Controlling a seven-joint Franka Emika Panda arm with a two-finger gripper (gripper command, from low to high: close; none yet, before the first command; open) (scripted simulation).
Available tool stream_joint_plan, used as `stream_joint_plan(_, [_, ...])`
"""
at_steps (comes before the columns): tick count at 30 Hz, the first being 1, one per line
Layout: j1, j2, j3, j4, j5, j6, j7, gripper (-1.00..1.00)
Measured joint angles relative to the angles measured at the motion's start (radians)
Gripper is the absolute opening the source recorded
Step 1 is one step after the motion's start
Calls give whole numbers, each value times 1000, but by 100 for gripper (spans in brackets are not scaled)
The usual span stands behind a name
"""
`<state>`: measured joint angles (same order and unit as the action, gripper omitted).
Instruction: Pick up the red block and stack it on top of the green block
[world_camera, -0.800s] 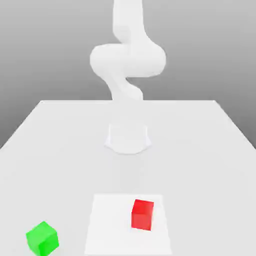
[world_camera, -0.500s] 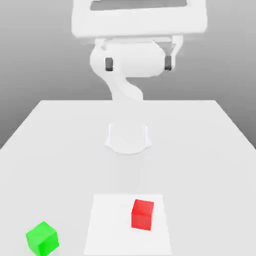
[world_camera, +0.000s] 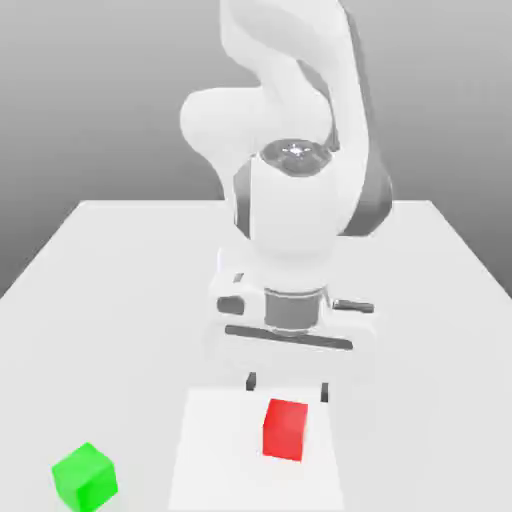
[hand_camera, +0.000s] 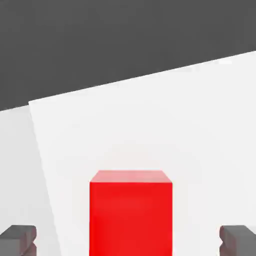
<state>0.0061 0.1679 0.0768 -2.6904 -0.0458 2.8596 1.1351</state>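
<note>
Red block waits just under the open gripper.

Nearest in the exterior view, the green block sits on the table at the exterior view's left, well apart from the red block on its white square mat. The gripper hangs just behind and above the red block, spread wide and holding nothing. In the hand view the red block lies between the two dark fingertips, touching neither, so I think it must drop straight down.
</note>
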Motion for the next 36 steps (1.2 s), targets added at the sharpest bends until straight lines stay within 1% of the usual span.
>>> stream_joint_plan(2, [13,73,-17,10,-18,61,14,0])
stream_joint_plan(3, [16,101,-22,14,-25,85,19,-100])
stream_joint_plan(10, [17,104,-22,14,-28,89,22,-100])
stream_joint_plan(16, [-1,-82,1,-10,27,-73,-24,-100])
stream_joint_plan(19, [-66,-79,-33,48,48,-132,-122,-100])
stream_joint_plan(29, [-283,19,-169,302,84,-287,-494,-100])
stream_joint_plan(33, [-313,139,-166,329,107,-192,-540,-100])
stream_joint_plan(34, [-316,166,-163,330,112,-168,-544,100])
stream_joint_plan(36, [-316,166,-163,330,112,-168,-544,100])
